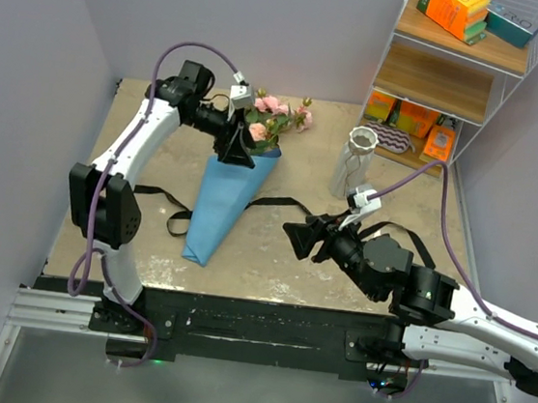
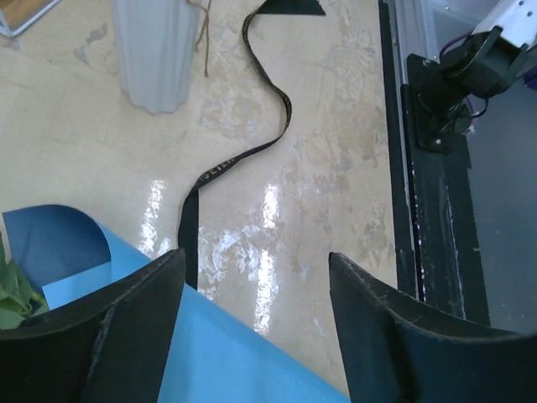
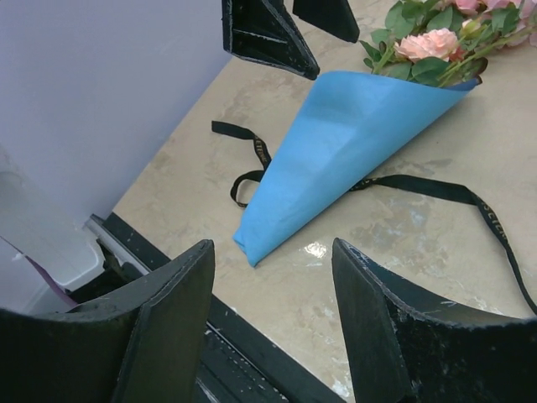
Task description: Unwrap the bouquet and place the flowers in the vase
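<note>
Your bouquet (image 1: 231, 192), a smooth blue paper cone w/ soft pink, peach & cream roses (image 1: 277, 115) at its mouth, lies flat mid-table, tip toward the arm bases. The flat black ribbon (image 1: 283, 203) looks untied, trailing loose on both sides. Paper's not off yet, and there are no stems in the tall ribbed whitish-grey vase (image 1: 354, 163), upright back-right, well apart. L gripper (image 1: 239, 149) sits at the cone's mouth, jaws wide, empty. R gripper (image 1: 299, 239) hovers near the front, jaws apart, empty. Glossy mottled beige tabletop (image 1: 282, 261).
</note>
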Controlling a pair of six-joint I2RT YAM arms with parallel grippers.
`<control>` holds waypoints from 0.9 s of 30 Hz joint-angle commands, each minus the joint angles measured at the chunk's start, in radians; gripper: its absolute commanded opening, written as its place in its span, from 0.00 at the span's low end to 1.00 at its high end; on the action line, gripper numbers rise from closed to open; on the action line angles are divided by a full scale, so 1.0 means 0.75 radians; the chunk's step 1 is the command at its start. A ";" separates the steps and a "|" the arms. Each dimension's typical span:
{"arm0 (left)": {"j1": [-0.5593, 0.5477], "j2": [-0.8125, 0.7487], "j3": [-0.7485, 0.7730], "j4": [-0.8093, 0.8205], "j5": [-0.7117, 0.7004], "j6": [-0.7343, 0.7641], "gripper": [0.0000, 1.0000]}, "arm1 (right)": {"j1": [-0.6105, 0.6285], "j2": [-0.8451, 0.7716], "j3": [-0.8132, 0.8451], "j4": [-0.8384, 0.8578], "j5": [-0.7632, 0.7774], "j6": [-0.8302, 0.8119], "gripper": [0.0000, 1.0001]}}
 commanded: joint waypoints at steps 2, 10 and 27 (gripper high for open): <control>0.129 0.030 -0.047 0.080 -0.121 0.098 0.82 | 0.000 -0.006 -0.003 -0.024 0.024 0.018 0.63; 0.247 0.458 0.366 -0.383 -0.100 0.455 0.93 | 0.003 0.013 0.001 0.017 -0.023 -0.007 0.62; 0.222 0.397 0.135 -0.385 -0.150 0.614 0.37 | 0.000 0.013 -0.013 0.027 -0.005 0.001 0.57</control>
